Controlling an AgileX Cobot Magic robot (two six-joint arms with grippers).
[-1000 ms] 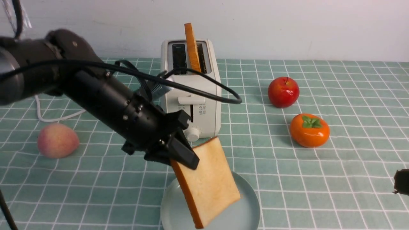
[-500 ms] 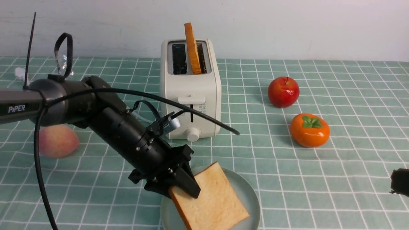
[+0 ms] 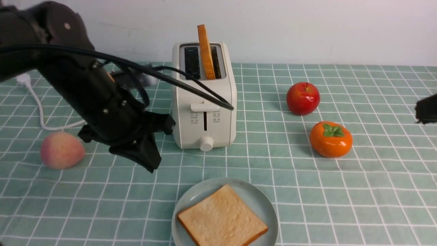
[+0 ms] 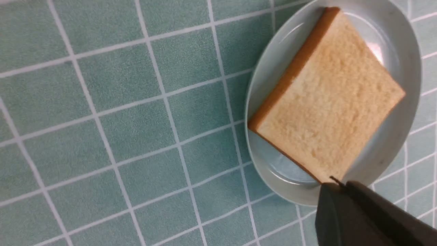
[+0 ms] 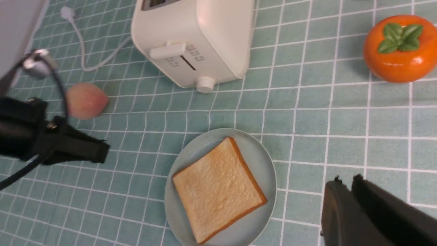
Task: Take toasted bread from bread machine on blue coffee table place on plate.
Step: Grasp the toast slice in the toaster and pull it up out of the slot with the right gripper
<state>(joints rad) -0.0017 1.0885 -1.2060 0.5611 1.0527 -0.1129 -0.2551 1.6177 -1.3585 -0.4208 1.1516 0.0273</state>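
Note:
One slice of toasted bread lies flat on the pale plate at the front of the blue coffee table. A second slice stands upright in the right slot of the cream bread machine. My left gripper hangs shut and empty above the cloth, left of the plate and clear of the toast. In the left wrist view its tips sit over the plate rim beside the slice. My right gripper is shut, empty, right of the plate.
A peach lies left of the left arm. A red apple and an orange persimmon sit right of the bread machine. The white cord trails along the far left. The right gripper shows at the right edge.
The left gripper let go of the slice, which now lies flat on the plate, then moved back to the left and shut. The right gripper rose along the right edge.

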